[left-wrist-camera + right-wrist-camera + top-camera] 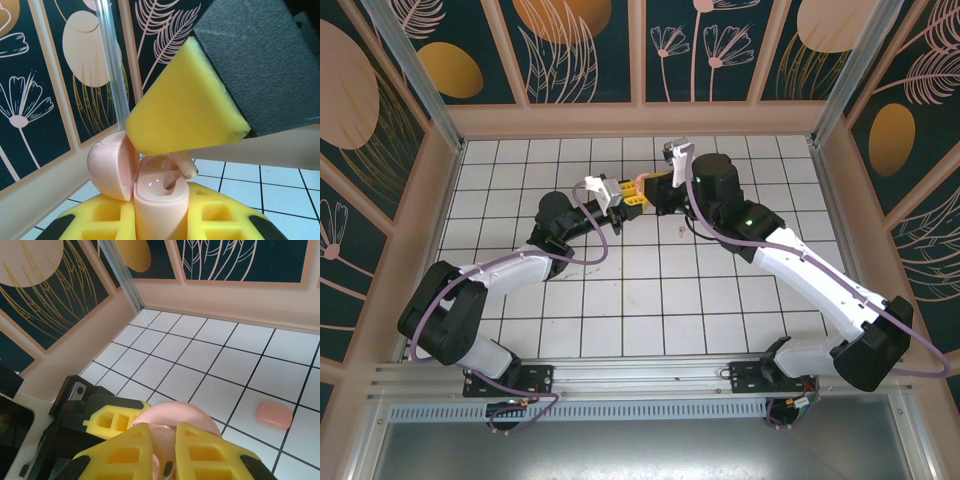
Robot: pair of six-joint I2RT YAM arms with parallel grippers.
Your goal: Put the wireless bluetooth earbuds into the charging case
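Left hand (pixel 626 205) grips pink case (pixel 160 200); right hand (pixel 162 439) pinches earbud (pixel 183 167) over white tiles (pixel 210 355).

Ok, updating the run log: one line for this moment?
left gripper: holding open pink case | right gripper: pink earbud at case mouth | floor: second closed case

bright, even overhead light in every view. top view: arms cast faint, soft shadows on the white tiled floor (pixel 650 300); frame posts lean outward at 10 and 2 o'clock. left wrist view: glare spots on the glossy pink charging case (pixel 160 210) at 6 o'clock. right wrist view: yellow fingers (pixel 125 450) at 6 o'clock are blurred.
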